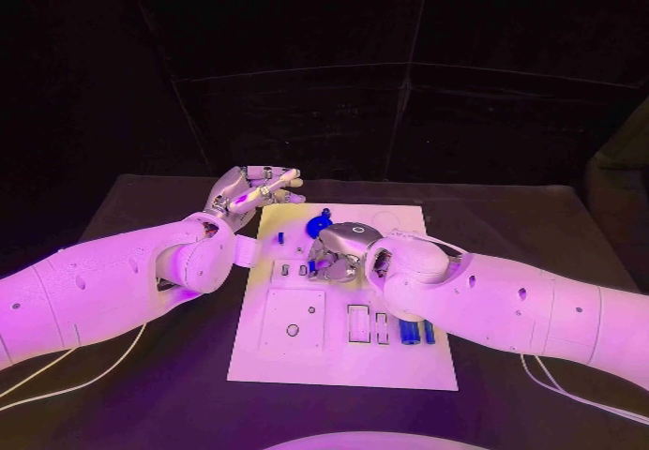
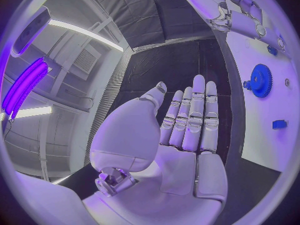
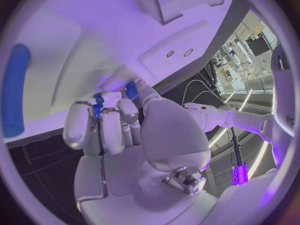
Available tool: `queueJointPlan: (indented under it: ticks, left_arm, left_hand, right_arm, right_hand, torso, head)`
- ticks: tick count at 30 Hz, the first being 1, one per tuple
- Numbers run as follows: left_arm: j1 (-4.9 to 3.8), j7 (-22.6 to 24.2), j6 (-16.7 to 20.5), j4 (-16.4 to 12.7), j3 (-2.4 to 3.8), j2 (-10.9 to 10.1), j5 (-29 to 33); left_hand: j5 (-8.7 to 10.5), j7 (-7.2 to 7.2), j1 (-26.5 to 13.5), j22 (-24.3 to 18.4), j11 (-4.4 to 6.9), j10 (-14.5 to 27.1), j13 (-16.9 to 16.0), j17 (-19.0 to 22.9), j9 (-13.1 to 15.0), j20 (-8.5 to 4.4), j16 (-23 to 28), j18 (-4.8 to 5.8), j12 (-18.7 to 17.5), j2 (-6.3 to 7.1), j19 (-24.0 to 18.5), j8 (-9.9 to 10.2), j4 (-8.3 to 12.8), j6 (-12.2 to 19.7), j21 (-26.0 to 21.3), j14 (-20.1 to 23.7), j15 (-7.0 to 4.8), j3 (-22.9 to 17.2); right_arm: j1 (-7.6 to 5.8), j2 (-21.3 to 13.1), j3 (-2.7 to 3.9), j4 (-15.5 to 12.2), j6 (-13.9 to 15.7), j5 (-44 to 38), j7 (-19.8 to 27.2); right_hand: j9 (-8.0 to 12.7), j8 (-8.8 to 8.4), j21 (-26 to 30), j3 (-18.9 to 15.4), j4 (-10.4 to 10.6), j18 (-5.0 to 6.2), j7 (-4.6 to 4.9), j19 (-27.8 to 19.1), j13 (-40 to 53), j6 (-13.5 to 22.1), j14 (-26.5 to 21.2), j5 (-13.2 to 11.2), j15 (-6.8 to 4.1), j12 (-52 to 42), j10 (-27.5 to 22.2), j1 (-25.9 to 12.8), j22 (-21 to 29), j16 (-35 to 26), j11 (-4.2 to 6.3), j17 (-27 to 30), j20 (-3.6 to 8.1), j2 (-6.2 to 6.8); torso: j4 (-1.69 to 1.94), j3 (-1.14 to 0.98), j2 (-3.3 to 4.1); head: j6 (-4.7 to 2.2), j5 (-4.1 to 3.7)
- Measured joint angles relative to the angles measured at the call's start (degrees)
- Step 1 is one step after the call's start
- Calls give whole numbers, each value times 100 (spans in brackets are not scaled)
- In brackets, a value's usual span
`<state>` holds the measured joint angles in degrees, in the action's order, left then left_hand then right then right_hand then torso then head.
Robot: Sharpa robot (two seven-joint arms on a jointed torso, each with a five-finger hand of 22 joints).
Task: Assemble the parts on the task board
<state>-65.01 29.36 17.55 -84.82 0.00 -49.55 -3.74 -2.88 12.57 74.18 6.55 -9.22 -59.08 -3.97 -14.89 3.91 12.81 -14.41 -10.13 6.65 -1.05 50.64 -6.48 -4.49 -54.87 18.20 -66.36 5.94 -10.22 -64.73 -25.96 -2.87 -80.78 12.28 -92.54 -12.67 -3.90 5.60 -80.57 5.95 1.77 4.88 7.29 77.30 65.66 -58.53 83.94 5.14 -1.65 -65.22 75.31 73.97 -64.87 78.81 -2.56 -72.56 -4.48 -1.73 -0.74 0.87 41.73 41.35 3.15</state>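
The white task board (image 1: pixel 345 361) lay in the middle of the black table (image 1: pixel 149 403), under violet light with a dark backdrop behind; the left hand (image 1: pixel 248 195) hovered just beyond the board's far left corner, fingers straight and apart, holding nothing; a blue gear (image 1: pixel 318 226) stood on the board near that corner; the right hand (image 1: pixel 339 253) hovered over the board's middle, fingers curled down on a small blue part (image 3: pixel 98 105); 3 blue pegs (image 1: pixel 415 332) lay near the board's right edge.
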Motion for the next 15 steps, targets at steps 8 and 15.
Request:
queueJointPlan:
  ticks: [8,15]
  left_arm:
    - [0,-4,0,1,0,0,0]
    - [0,-9,-2,1,0,0,0]
  left_hand:
    - [0,21,0,-6,0,0,0,-5,0,0,0,0,-24,0,0,0,0,-21,0,0,0,0]
    - [0,22,0,-9,0,0,0,-11,0,0,0,0,-27,0,0,0,0,-22,0,0,0,0]
  right_arm:
    - [4,4,-3,-11,12,-37,-15]
    - [16,6,-7,-16,75,-69,-59]
  right_hand:
    - [-9,-1,16,-118,118,0,11,0,-25,25,0,-145,0,22,-20,-185,5,-27,-20,22,0,156]
    - [-10,-3,16,-252,252,0,33,0,-34,49,0,-145,0,25,-20,-350,8,-50,-20,29,0,193]
  torso:
    - [0,2,0]
    - [3,2,0]
  head:
    - [-2,-5]
    - [-2,-14]
